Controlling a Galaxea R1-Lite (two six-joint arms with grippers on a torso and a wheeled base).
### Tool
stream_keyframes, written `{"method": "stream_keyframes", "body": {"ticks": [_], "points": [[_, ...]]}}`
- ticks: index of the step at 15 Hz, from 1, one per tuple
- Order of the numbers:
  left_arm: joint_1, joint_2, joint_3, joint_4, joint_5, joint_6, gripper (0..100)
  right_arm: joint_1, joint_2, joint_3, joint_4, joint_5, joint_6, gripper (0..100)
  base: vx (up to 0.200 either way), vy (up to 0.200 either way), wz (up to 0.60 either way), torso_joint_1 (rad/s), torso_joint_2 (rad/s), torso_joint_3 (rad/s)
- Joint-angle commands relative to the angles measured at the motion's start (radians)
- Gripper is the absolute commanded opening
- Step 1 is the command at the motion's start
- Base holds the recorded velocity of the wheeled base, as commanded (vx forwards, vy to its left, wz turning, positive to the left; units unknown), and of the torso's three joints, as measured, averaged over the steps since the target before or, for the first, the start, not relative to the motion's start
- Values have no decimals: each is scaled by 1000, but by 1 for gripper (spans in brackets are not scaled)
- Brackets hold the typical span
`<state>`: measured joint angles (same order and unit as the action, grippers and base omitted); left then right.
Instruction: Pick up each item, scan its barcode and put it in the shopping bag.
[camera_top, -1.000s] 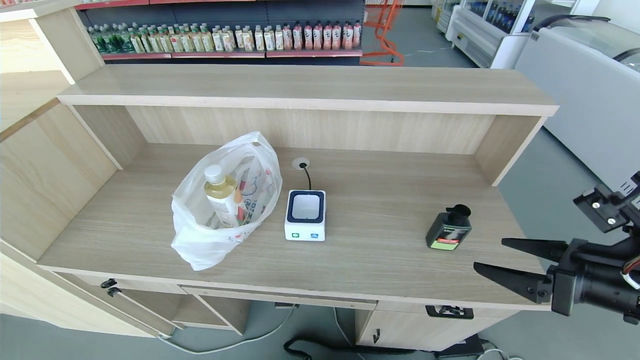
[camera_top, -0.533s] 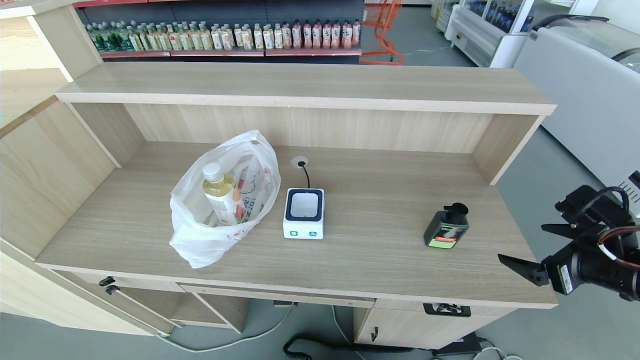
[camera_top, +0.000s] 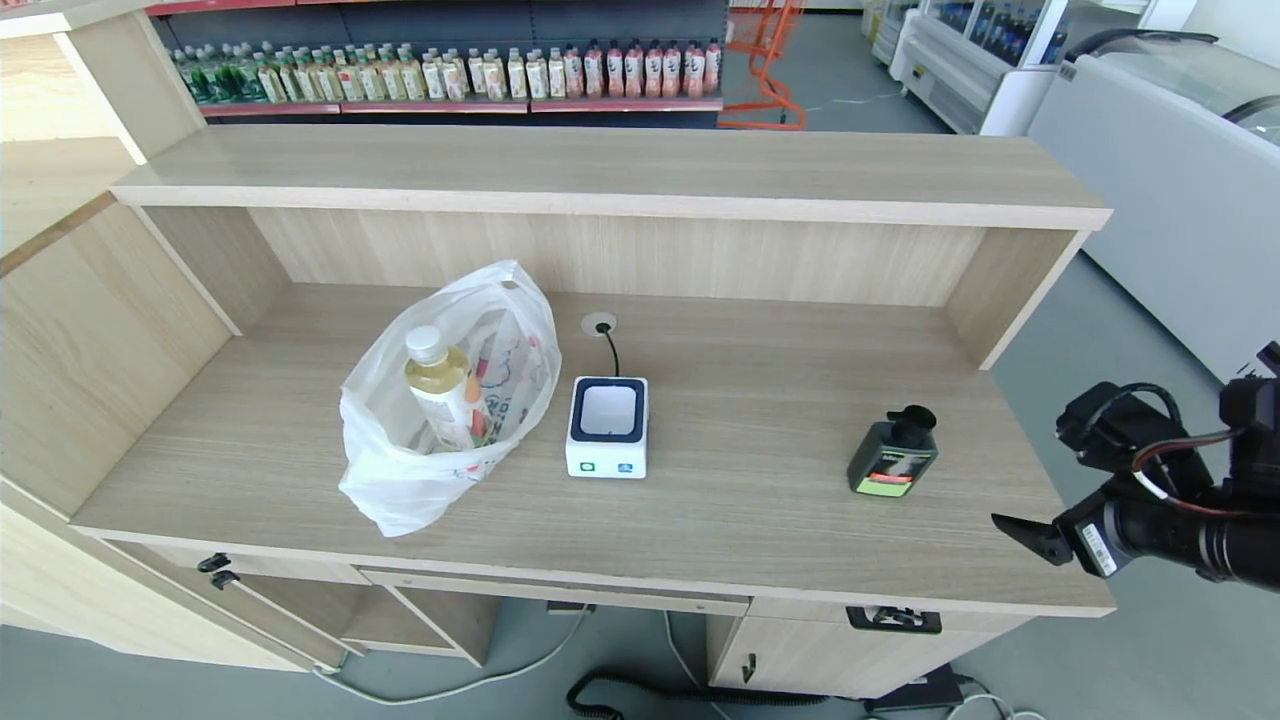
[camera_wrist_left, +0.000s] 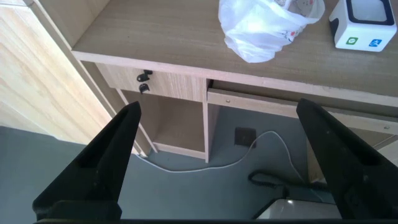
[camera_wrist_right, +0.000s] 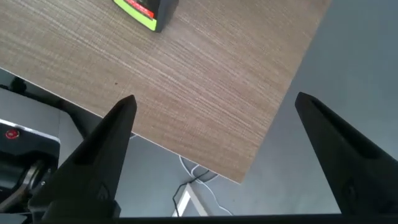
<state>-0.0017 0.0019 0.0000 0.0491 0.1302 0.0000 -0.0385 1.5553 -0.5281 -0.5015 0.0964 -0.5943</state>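
A dark green pump bottle (camera_top: 893, 455) with a black pump stands on the right part of the wooden counter (camera_top: 760, 520); its lower part is the bottle (camera_wrist_right: 146, 9) in the right wrist view. A white barcode scanner (camera_top: 607, 426) sits mid-counter. To its left stands the white shopping bag (camera_top: 445, 400), holding a yellow drink bottle (camera_top: 440, 390). My right gripper (camera_top: 1045, 480) hangs open beyond the counter's right front corner, apart from the pump bottle, fingers spread wide (camera_wrist_right: 217, 155). My left gripper (camera_wrist_left: 214, 162) is open and empty, raised in front of the counter, near the bag (camera_wrist_left: 270, 28).
A raised shelf and side walls enclose the counter's back and ends. A black cable runs from the scanner to a hole (camera_top: 600, 323) behind it. Drawers and cables lie below the front edge (camera_wrist_left: 261, 99). Freezers (camera_top: 1150, 150) stand to the right.
My right gripper has drawn back to the right, away from the counter's edge, and rolled about its axis. The head view shifted slightly. The bottle, scanner and bag stayed put.
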Motion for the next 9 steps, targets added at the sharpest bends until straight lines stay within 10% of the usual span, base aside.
{"method": "stream_keyframes", "body": {"ticks": [1, 9], "points": [[0, 0, 0, 0, 0, 0, 100, 37, 109, -70, 0, 28, 4, 100, 0, 0, 0, 0, 0, 0], [0, 0, 0, 0, 0, 0, 100, 126, 256, -179, -35, 66, 5, 100, 0, 0, 0, 0, 0, 0]]}}
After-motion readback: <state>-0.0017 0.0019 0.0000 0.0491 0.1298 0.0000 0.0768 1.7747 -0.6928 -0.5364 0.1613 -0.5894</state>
